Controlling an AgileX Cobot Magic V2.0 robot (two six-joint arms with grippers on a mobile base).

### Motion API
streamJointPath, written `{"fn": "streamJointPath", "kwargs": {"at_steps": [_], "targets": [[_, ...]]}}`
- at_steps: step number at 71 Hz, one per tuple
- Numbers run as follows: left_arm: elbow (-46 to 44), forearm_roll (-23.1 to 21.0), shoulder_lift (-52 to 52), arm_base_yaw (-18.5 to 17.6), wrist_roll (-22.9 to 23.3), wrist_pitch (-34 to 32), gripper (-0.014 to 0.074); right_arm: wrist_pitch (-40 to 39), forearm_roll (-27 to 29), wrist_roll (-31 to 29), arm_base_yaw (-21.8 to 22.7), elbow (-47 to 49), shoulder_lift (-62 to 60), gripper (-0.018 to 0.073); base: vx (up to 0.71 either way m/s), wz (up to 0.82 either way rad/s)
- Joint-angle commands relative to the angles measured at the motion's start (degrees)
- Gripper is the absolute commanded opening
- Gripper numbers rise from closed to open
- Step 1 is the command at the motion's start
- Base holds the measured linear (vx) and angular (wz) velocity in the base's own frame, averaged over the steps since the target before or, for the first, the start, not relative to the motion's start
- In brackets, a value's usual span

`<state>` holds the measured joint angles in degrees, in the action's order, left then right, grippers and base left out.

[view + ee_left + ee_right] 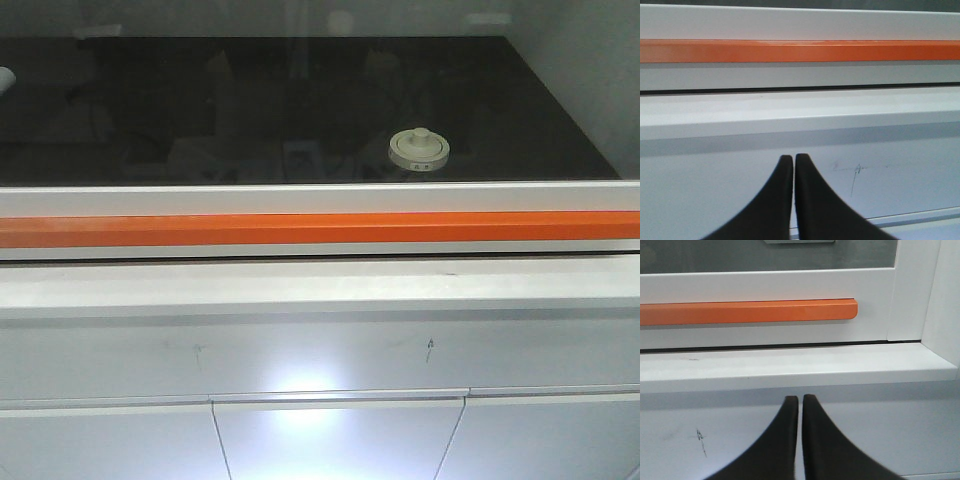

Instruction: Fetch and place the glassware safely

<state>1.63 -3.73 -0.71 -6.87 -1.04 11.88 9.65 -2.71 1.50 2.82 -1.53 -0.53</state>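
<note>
Small squat jar (419, 150) with round cream-white lid — central knob on top, small label on the lid rim facing the camera. Lid on, jar upright. Sits right of centre in the upper half of the front view, on a dark glossy surface — glass body barely visible.
</note>
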Motion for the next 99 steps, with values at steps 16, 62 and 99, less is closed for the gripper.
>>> {"fn": "streamJointPath", "kwargs": {"at_steps": [16,62,99], "targets": [[1.57,0.16,-0.56,-0.46,0.12,-3.88,-0.0007,-4.43,-0.56,-0.64,0.29,-1.09,-0.69,-0.0004,0.00,0.00],[-10.87,-3.72,2.38,-0.46,0.33,-26.59,-0.0007,-21.52,-0.56,-0.63,0.29,4.44,0.32,-0.0004,0.00,0.00],[-51.48,2.57,38.84,-0.46,-1.20,-10.10,-0.0007,-16.41,-0.56,-0.57,0.29,39.08,31.73,-0.0004,0.00,0.00]]}}
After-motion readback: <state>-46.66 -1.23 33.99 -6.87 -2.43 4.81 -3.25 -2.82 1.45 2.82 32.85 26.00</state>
